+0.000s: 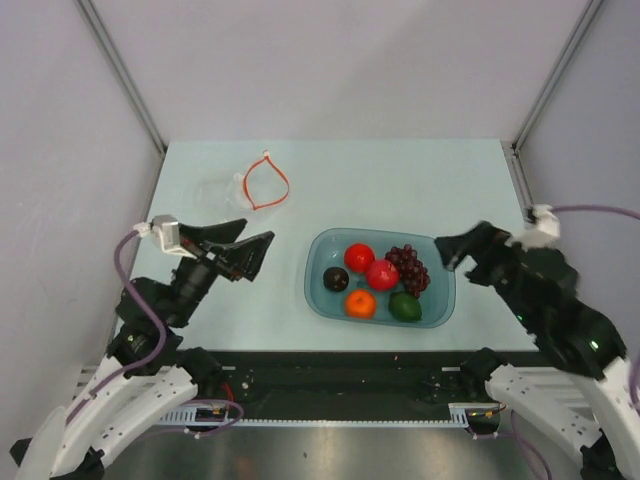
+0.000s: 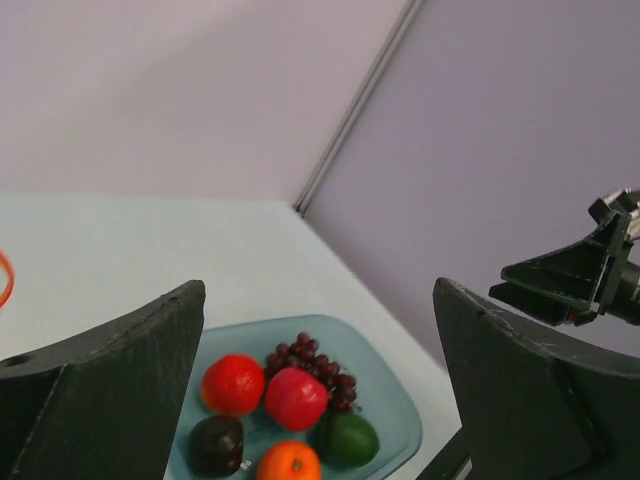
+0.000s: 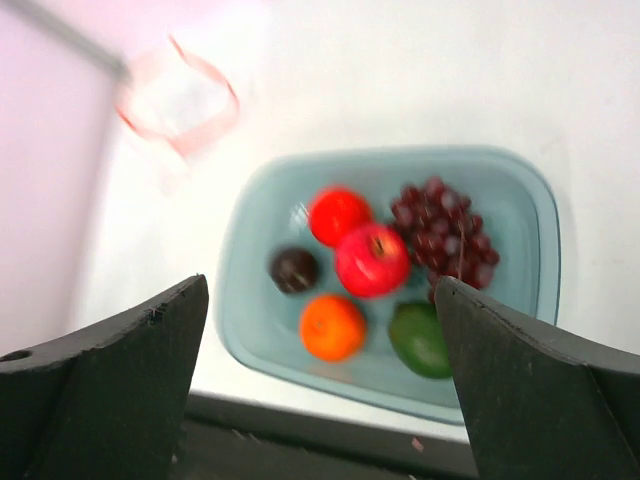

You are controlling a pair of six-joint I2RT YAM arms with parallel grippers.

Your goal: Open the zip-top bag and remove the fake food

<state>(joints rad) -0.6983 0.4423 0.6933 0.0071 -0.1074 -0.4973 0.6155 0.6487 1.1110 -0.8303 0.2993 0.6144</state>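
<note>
The clear zip-top bag (image 1: 245, 187) lies flat at the back left of the table, its orange-red zip strip (image 1: 268, 182) spread in a loop; it shows blurred in the right wrist view (image 3: 178, 100). The fake food lies in a teal tub (image 1: 440, 305): two red fruits (image 1: 371, 266), an orange (image 1: 361, 303), a green one (image 1: 405, 307), a dark one (image 1: 336, 279) and grapes (image 1: 409, 266). My left gripper (image 1: 255, 250) is open and empty, left of the tub. My right gripper (image 1: 452, 258) is open and empty above the tub's right end.
The tub (image 2: 395, 395) and fruit also show in the left wrist view, with the right arm (image 2: 580, 275) beyond. Grey walls with metal posts (image 1: 120, 70) enclose the table. The table's near edge meets a black rail (image 1: 330, 375).
</note>
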